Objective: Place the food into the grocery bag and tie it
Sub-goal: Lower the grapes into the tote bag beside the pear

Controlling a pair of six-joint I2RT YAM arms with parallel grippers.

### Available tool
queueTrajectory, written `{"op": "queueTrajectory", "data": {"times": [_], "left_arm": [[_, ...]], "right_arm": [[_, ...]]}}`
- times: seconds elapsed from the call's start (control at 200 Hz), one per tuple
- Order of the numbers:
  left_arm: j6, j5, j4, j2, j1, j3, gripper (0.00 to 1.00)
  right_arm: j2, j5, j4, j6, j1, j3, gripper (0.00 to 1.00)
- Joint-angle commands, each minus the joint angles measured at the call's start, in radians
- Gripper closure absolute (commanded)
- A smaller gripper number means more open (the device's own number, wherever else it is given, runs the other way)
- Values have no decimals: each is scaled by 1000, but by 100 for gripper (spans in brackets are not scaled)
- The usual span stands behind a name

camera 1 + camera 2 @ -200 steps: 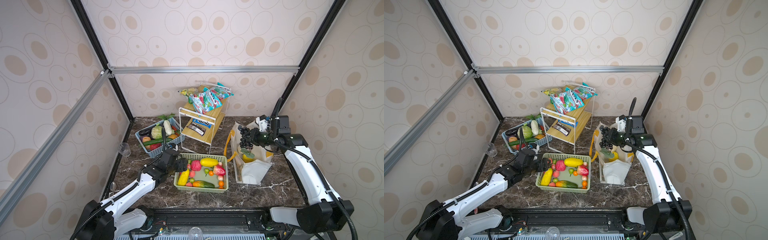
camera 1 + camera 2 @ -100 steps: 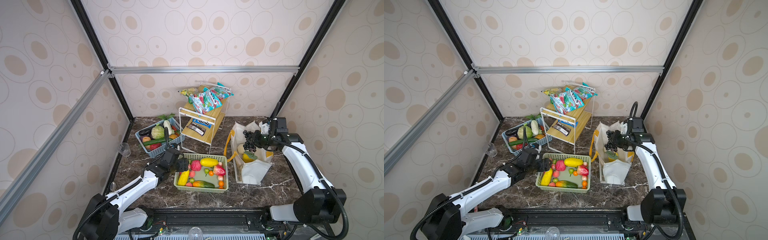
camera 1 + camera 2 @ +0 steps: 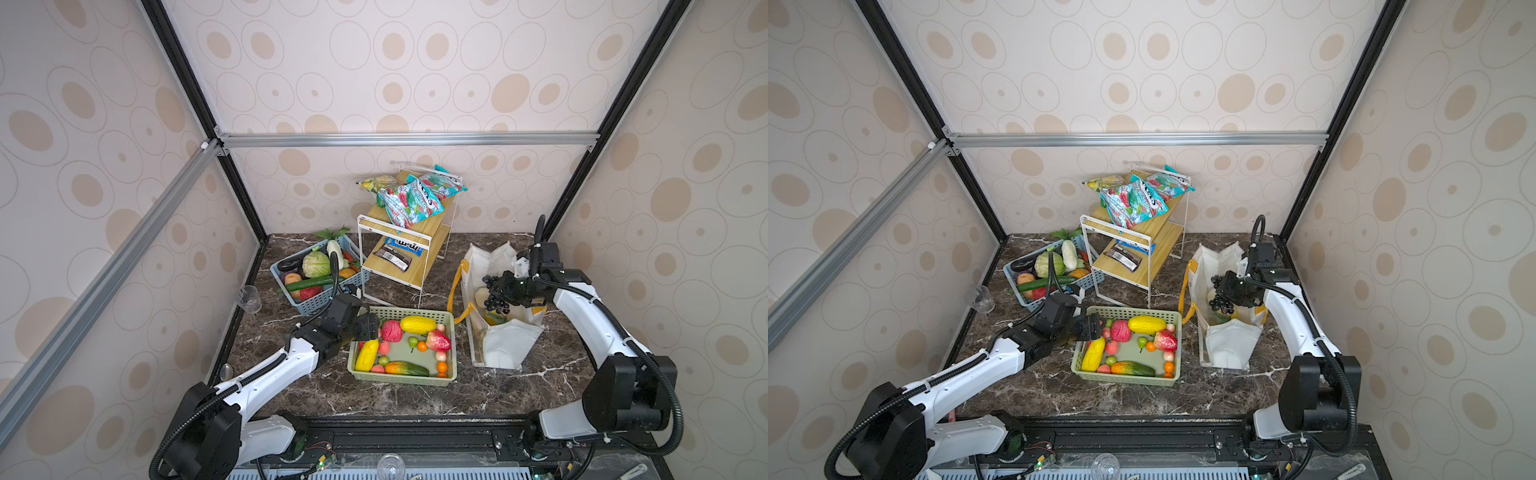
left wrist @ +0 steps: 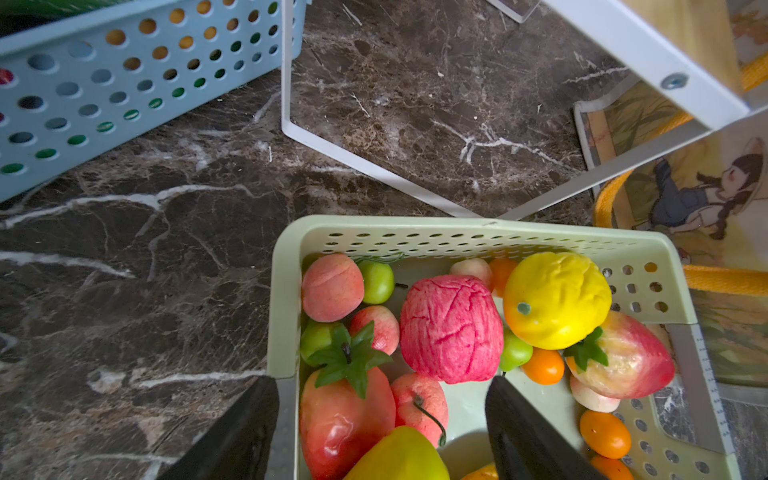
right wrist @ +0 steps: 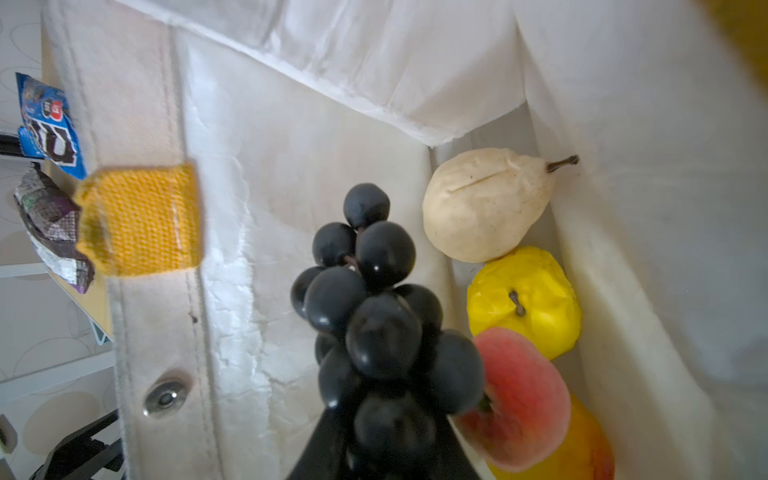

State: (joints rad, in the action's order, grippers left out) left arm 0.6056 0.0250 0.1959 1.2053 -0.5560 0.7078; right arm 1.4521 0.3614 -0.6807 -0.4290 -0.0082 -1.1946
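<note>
Black plastic grapes hang gripped in the right pincer at the mouth of the white grocery bag; the left pincer stands wide, straddling the green basket wall.

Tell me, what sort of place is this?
Most likely a lab booth staged as a grocery: a metal frame with wallpapered panels encloses a marble table, a robot's left arm and right arm stand at its front, and toy fruit lies in a green basket near a snack rack.

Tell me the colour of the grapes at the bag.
Glossy black grapes, clearest in the right wrist view.
</note>
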Motion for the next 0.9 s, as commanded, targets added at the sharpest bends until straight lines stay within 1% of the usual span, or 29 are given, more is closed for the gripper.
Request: {"op": "queueTrajectory", "data": {"times": [0.0,0.235,0.89], "left_arm": [[-4,-12,7,-34,9,20,21],[6,-15,0,-52,9,-14,21],[-1,-10,-13,-44,10,-13,21]], "right_arm": [[10,-6,26,21,-6,23,75],[31,-5,39,24,-7,42,75],[114,-33,85,29,-3,100,73]]}}
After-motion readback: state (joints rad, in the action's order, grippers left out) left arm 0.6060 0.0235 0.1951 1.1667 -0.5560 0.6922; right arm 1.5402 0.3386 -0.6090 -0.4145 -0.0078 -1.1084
